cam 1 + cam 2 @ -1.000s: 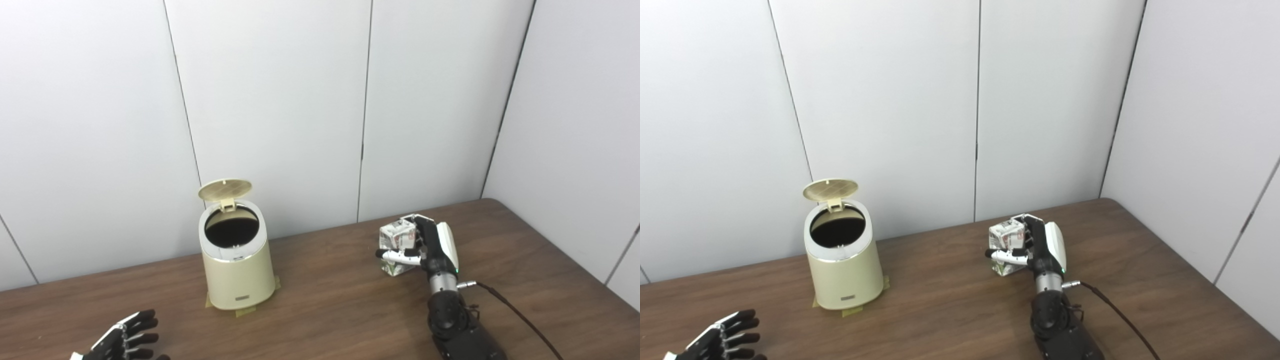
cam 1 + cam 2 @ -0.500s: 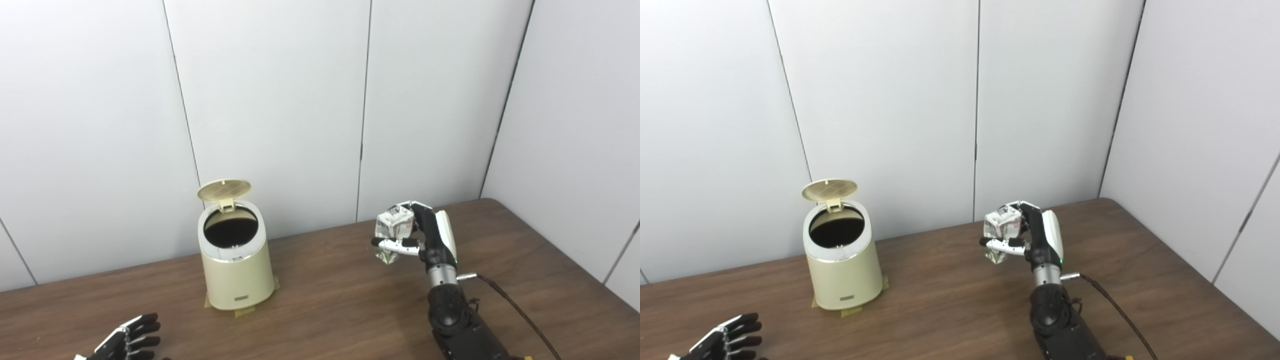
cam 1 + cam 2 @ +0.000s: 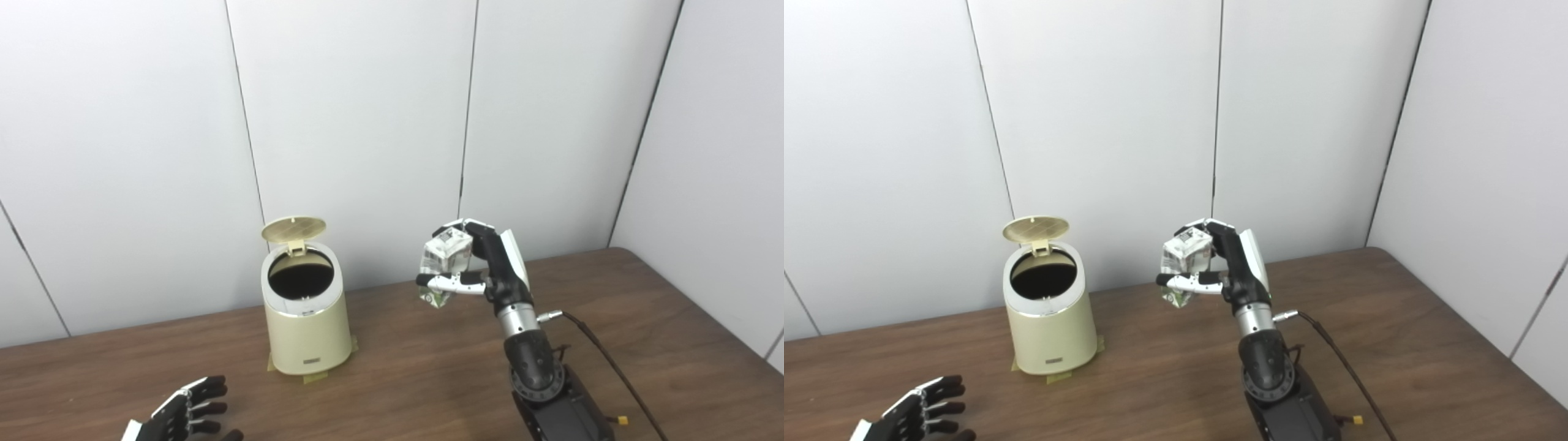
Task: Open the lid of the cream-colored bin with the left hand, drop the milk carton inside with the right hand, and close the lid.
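Note:
The cream-colored bin (image 3: 308, 331) stands on the table's left half, held down by tape at its base. Its round lid (image 3: 293, 228) is tipped up and back, and the dark opening (image 3: 301, 275) shows. My right hand (image 3: 490, 269) is shut on the crumpled white milk carton (image 3: 443, 263) and holds it in the air, right of the bin and a little above its rim. My left hand (image 3: 184, 415) rests low at the front left with fingers spread, holding nothing.
The brown wooden table (image 3: 416, 380) ends at white wall panels (image 3: 367, 122) behind and to the right. A black cable (image 3: 612, 367) trails from my right forearm across the table's right side.
My right hand has lifted the carton off the table and carried it up and leftward toward the bin. The camera has shifted, sliding the scene to the right. The lid stays up.

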### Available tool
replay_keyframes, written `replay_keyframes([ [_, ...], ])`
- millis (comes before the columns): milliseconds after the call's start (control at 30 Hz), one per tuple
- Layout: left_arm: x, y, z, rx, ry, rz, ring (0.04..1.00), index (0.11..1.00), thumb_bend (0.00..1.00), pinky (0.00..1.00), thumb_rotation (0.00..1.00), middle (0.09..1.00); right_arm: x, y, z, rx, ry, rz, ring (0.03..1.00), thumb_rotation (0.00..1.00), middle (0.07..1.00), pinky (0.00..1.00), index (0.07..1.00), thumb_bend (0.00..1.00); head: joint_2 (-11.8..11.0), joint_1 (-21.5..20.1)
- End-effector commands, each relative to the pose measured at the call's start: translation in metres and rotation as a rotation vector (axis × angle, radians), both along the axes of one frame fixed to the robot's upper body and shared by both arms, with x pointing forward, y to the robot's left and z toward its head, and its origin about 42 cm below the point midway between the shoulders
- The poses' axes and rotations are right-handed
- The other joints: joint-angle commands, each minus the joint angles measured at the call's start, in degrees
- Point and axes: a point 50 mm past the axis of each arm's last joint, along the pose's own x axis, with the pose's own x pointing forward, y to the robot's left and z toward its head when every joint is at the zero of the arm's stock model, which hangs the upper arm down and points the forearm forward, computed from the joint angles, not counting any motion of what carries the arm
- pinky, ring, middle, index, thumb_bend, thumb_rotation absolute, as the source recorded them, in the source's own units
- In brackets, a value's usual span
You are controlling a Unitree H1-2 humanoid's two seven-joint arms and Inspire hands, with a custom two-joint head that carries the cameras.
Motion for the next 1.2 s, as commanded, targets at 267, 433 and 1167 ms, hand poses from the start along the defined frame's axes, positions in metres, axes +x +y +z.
replay_keyframes([
  [267,0.010,-0.024,0.007,-0.035,-0.078,-0.006,0.727,0.783,0.65,0.63,0.12,0.775,0.015,0.063,0.083,0.008,-0.169,0.142,0.354,0.00,0.436,0.32,0.526,0.52,-0.7,5.2],
  [433,0.010,-0.034,0.006,-0.023,-0.082,0.001,0.720,0.781,0.67,0.63,0.17,0.770,0.019,0.088,0.095,0.004,-0.192,0.193,0.356,0.00,0.438,0.32,0.529,0.52,-1.0,7.4],
  [1167,0.007,-0.056,0.006,-0.054,-0.076,-0.003,0.745,0.795,0.66,0.64,0.15,0.792,0.050,0.152,0.105,-0.031,-0.198,0.307,0.352,0.00,0.446,0.31,0.523,0.52,-2.4,12.4],
])
